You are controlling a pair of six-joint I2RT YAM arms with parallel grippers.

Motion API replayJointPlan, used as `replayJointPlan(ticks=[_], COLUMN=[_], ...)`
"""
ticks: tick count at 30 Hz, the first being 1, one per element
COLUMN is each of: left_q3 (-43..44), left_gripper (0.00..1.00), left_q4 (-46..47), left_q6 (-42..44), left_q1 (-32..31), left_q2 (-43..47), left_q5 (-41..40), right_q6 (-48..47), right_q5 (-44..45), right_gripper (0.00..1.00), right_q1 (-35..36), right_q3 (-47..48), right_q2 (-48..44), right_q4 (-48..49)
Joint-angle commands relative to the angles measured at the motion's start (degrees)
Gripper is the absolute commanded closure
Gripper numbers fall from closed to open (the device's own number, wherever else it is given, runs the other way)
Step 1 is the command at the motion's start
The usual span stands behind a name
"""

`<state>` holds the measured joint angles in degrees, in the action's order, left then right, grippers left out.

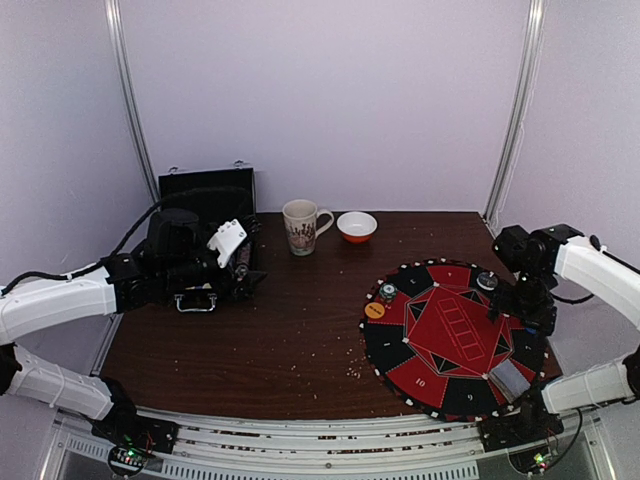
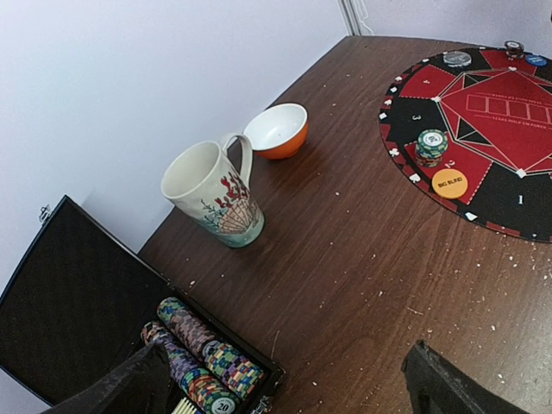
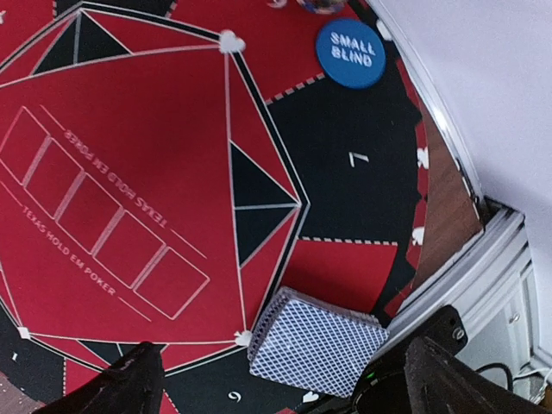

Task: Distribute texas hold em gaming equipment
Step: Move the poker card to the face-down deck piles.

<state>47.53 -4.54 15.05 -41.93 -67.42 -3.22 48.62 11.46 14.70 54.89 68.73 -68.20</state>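
Note:
The round red-and-black poker mat (image 1: pixel 450 335) lies at the right. On it are an orange "big blind" disc (image 1: pixel 374 310), a green-white chip stack (image 1: pixel 387 292), a dark chip (image 1: pixel 487 282) and the blue-and-white-backed deck (image 1: pixel 510 378). The left wrist view shows the orange disc (image 2: pixel 449 183) and the green-white stack (image 2: pixel 431 145). The right wrist view shows a blue "small blind" disc (image 3: pixel 354 53) and the deck (image 3: pixel 315 345). My right gripper (image 3: pixel 285 345) hangs open above the deck. My left gripper (image 2: pixel 285 362) is open and empty over the corner of the black case (image 2: pixel 78 319), which holds rows of chips (image 2: pixel 198 358).
A patterned mug (image 1: pixel 302 226) and an orange-and-white bowl (image 1: pixel 357 227) stand at the back middle of the brown table (image 1: pixel 290 340). The open black case (image 1: pixel 207 200) sits at the back left. White walls close in on three sides.

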Motion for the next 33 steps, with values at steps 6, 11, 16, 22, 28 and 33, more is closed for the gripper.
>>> replayJointPlan(ticks=[6, 11, 16, 22, 28, 33], left_q3=[0.8, 0.8, 0.8, 0.7, 0.6, 0.8], left_gripper=[0.02, 0.02, 0.02, 0.02, 0.02, 0.02], left_q4=[1.4, 1.4, 1.3, 1.2, 1.4, 1.2], left_q6=[-0.9, -0.8, -0.7, -0.7, -0.6, -0.6], left_q1=[0.5, 0.5, 0.5, 0.5, 0.5, 0.5], left_q2=[0.1, 0.2, 0.1, -0.1, -0.1, -0.7], left_q5=[1.2, 1.2, 1.0, 0.9, 1.0, 1.5], right_q6=[17.3, 19.1, 22.2, 24.4, 24.6, 24.9], right_q5=[-6.5, -7.9, -8.9, -8.8, -8.4, -8.2], right_gripper=[0.00, 0.00, 0.00, 0.00, 0.00, 0.00], right_q1=[-1.1, -2.3, -2.3, -2.3, -2.4, -2.4], right_q3=[-8.7, -11.4, -14.9, -17.4, -18.0, -18.1], right_q2=[-4.3, -2.4, -1.2, 0.3, 1.0, 0.9], right_q4=[-0.8, 2.7, 5.5, 7.7, 8.4, 8.4])
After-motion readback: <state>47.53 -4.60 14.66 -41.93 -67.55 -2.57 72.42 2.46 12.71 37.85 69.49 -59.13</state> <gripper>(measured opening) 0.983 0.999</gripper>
